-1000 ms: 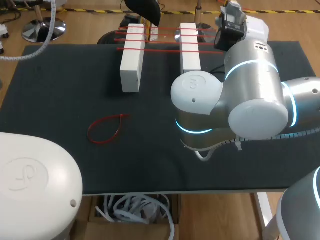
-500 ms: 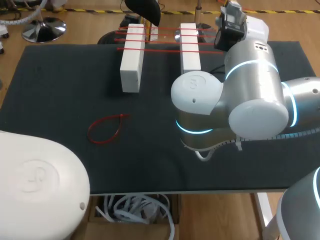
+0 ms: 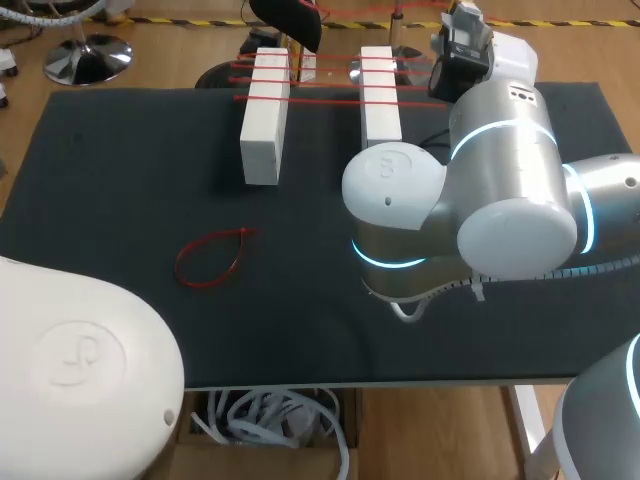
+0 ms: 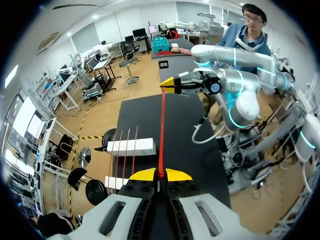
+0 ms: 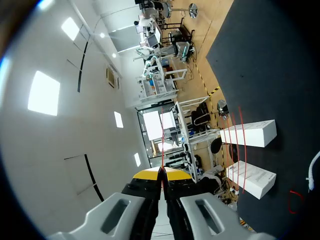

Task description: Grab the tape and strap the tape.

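Note:
In the left wrist view a straight red tape [image 4: 162,130] runs taut between my two grippers, high above the table. My left gripper [image 4: 160,175] is shut on its near end. My right gripper [image 4: 170,84] pinches the far end. The right wrist view shows that gripper [image 5: 162,172] shut on the thin red strip [image 5: 161,150], which runs on ahead of the fingers. On the black mat [image 3: 120,180] below stand two white blocks [image 3: 264,115] [image 3: 378,95], with four red tapes [image 3: 320,85] laid across them. Neither gripper's fingertips show in the head view.
A loose red loop of tape [image 3: 210,257] lies on the mat toward the front left. My right arm's bulky joints [image 3: 500,170] hang over the mat's right half. My left arm's white housing [image 3: 80,370] fills the front left corner.
In the head view my left arm's white housing has shifted a little to the right. The right arm, the blocks and the loop have not moved.

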You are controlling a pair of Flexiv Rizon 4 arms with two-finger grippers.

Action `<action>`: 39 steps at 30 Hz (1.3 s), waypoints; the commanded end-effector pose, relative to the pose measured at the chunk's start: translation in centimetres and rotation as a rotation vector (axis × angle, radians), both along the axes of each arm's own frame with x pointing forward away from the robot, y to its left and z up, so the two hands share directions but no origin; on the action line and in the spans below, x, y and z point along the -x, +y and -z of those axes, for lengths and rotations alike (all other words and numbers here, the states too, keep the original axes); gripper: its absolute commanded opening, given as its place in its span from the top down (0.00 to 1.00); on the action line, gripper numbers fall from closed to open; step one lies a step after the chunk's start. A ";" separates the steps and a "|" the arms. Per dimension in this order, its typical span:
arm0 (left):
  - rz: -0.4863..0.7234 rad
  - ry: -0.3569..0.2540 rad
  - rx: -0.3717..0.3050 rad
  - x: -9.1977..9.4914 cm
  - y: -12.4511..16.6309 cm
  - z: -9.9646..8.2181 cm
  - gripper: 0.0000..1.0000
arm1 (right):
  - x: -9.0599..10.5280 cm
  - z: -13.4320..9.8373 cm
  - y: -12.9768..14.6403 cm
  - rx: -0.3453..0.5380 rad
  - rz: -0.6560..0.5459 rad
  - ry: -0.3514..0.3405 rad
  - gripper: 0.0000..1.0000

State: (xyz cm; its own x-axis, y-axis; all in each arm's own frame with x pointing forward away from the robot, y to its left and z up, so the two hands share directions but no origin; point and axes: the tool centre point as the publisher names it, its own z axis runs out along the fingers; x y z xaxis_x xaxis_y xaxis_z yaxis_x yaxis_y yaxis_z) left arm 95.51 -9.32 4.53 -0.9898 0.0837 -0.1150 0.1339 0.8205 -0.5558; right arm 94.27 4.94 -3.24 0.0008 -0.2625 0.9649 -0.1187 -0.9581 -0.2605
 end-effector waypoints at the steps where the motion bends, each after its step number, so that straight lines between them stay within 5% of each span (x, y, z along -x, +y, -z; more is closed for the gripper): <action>1: -0.010 0.005 -0.085 -0.1 -0.8 0.2 1.00 | 0.0 -0.3 -0.2 0.001 -0.004 0.007 1.00; 16: -0.044 -0.002 -0.020 1.4 -2.7 1.5 1.00 | 0.0 -0.3 -0.2 0.001 -0.004 0.007 1.00; 39: -0.003 -0.002 -0.036 2.4 -3.3 2.0 1.00 | 0.0 -0.3 -0.2 0.001 -0.004 0.007 1.00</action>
State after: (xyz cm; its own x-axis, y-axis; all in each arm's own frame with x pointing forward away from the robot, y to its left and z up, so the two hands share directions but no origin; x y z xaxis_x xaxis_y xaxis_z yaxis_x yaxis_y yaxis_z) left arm 93.03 -12.66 2.38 -0.9897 0.0835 -0.1161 0.1328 0.8383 -0.5287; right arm 94.27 4.93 -3.25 0.0005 -0.2626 0.9649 -0.1184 -0.9581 -0.2607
